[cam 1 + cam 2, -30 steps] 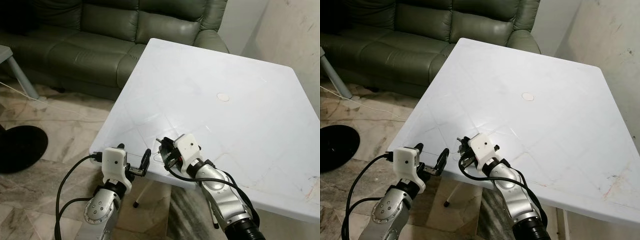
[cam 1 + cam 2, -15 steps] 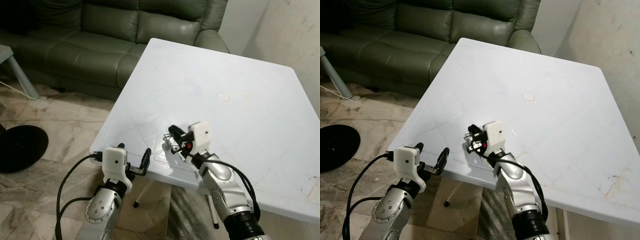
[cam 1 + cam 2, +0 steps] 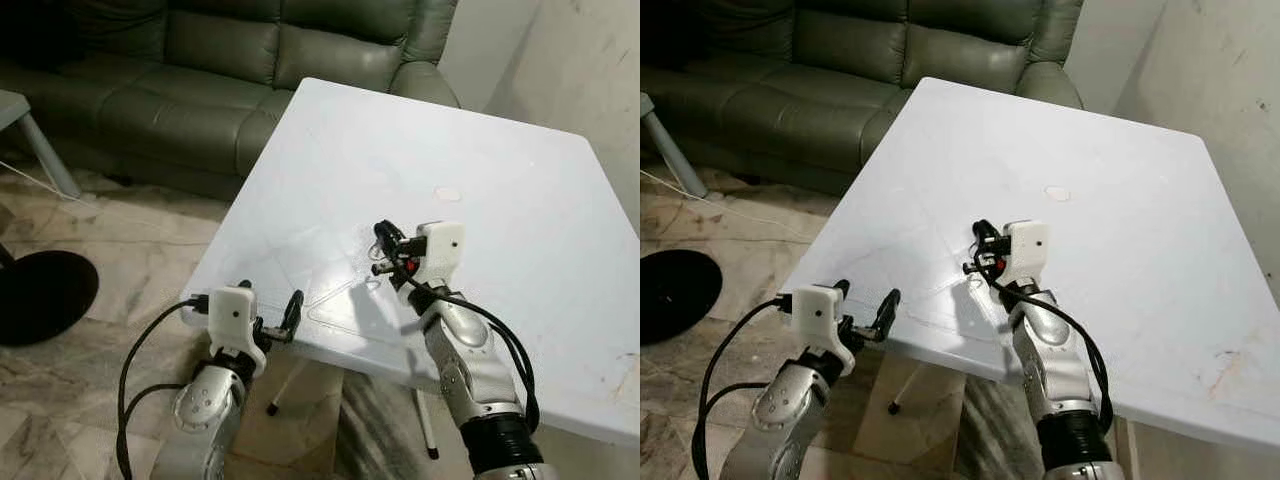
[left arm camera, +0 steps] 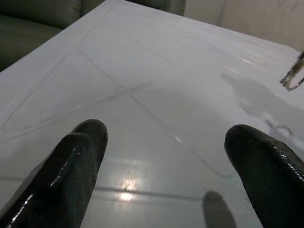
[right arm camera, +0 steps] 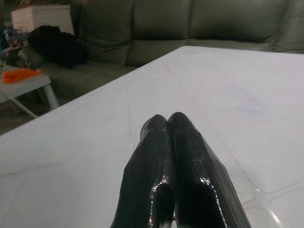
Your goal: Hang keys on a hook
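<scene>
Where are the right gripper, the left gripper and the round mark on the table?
right gripper (image 3: 384, 250), left eye view, at its closed black fingertips above the table.
left gripper (image 3: 268, 312), left eye view, midway between its spread fingertips at the table edge.
round mark (image 3: 447, 194), left eye view, its centre.

- White table (image 3: 520, 200) stands under the right gripper (image 3: 383, 253), a green sofa (image 3: 200, 70) beyond its far edge.
- Small round mark (image 3: 447, 194) lies ahead of that gripper.
</scene>
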Available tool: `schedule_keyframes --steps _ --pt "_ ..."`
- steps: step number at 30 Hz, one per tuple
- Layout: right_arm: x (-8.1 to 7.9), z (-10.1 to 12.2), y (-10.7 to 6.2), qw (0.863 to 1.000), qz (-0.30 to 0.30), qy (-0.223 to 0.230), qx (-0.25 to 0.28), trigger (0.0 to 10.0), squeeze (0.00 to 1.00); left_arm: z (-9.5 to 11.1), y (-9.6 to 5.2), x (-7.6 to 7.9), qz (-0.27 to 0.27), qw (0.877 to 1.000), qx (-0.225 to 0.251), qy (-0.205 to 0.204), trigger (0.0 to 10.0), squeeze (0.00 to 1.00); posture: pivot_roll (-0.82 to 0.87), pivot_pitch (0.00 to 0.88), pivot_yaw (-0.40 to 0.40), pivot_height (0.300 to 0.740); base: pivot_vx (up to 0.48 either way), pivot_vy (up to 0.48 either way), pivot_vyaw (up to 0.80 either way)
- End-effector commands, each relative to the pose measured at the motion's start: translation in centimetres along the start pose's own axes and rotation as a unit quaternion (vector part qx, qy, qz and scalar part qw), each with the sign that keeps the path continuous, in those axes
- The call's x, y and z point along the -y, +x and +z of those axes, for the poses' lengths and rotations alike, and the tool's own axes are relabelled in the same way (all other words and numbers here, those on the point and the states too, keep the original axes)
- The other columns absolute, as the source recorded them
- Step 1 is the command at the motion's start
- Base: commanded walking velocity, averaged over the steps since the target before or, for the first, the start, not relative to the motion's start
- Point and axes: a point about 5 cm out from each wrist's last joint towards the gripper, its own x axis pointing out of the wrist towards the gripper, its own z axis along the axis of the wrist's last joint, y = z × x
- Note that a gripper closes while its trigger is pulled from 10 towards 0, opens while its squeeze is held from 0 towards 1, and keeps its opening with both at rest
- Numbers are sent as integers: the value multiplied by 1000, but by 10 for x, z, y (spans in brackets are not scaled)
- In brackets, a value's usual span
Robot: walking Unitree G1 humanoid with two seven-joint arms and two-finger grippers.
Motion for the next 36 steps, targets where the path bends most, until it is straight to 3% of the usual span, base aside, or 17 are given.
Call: schedule_keyframes --steps 1,14,18,26,28,36 --pt "7 12 -4 999 -13 0 33 10000 0 1 3 -1 2 1000 2 -6 10000 0 59 78 -127 740 0 0 0" --pt "19 18 -34 995 -71 -16 75 10000 0 19 14 -9 9 999 47 -8 10000 0 39 47 -113 740 0 0 0" --pt "22 17 -45 992 -90 -43 81 10000 0 23 17 -14 16 998 65 -8 10000 0 33 31 -105 740 0 0 0" --pt "51 19 -56 980 -168 -76 77 10000 0 44 33 -39 30 994 100 17 10000 0 19 13 -91 740 0 0 0" --pt "62 19 -61 974 -197 -89 70 10000 0 52 37 -53 39 993 111 14 10000 0 11 13 -81 740 0 0 0" --pt "67 17 -70 967 -232 -83 64 10000 0 52 39 -65 47 993 110 -16 10000 0 -3 16 -71 740 0 0 0"
